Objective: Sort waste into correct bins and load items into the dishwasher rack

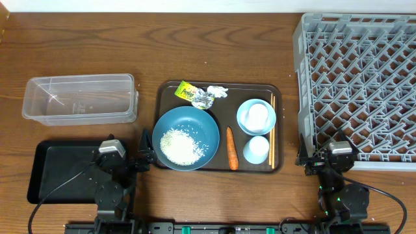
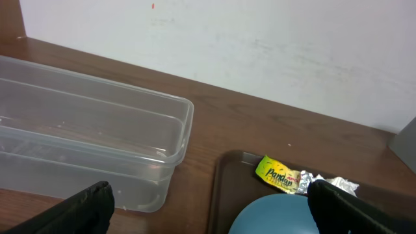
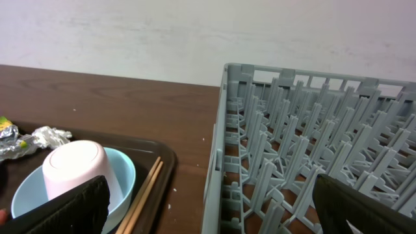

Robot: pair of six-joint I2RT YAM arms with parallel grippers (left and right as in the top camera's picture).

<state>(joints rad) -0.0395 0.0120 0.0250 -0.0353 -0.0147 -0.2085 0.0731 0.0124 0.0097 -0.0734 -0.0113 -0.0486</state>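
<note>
A dark-blue bowl [image 1: 195, 127] holding white rice [image 1: 181, 147] sits on a brown serving tray [image 1: 221, 88]. Beside it on the tray lie an orange carrot [image 1: 231, 148], a yellow-green and silver wrapper [image 1: 197, 95], a light-blue bowl [image 1: 244, 117] with a pale cup [image 1: 258, 115] upside down in it, a second pale cup [image 1: 257, 149] and chopsticks [image 1: 272, 130]. The grey rack [image 1: 357, 78] stands at the right. The clear tub [image 1: 78, 97] and the black tray [image 1: 58, 172] are at the left. My left gripper [image 1: 128, 151] is open and empty left of the bowl. My right gripper [image 1: 328, 151] is open and empty at the rack's front-left corner.
In the left wrist view, the tub [image 2: 91, 143], the wrapper [image 2: 283, 175] and the bowl's rim [image 2: 273, 218] lie ahead of the gripper [image 2: 208, 214]. In the right wrist view, the cup [image 3: 71, 166], the chopsticks [image 3: 146, 192] and the rack wall [image 3: 218, 162] lie ahead of the gripper [image 3: 211, 208].
</note>
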